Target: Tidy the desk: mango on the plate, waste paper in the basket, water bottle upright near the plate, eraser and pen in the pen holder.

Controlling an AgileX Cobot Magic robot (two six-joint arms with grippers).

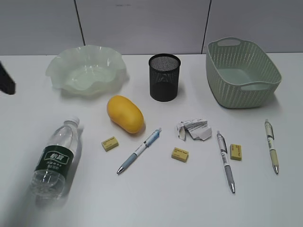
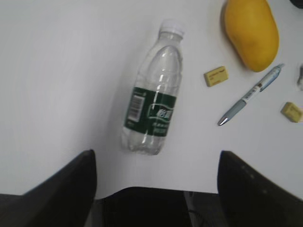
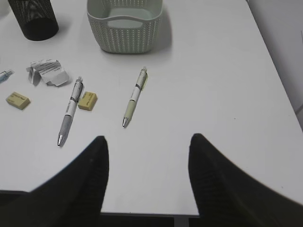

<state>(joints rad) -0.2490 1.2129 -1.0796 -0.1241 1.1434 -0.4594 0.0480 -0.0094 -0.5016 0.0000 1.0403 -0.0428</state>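
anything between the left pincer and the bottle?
Nothing visible. The left pincer hangs open over bare table, and the water bottle lies on its side straight ahead. The mango and nearest eraser sit off to the side.

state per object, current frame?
water bottle: lying down, capped
mango: on the table, off the plate
plate: empty
waste paper: on the table
basket: empty
pen holder: upright
left tool: open, empty
right tool: open, empty
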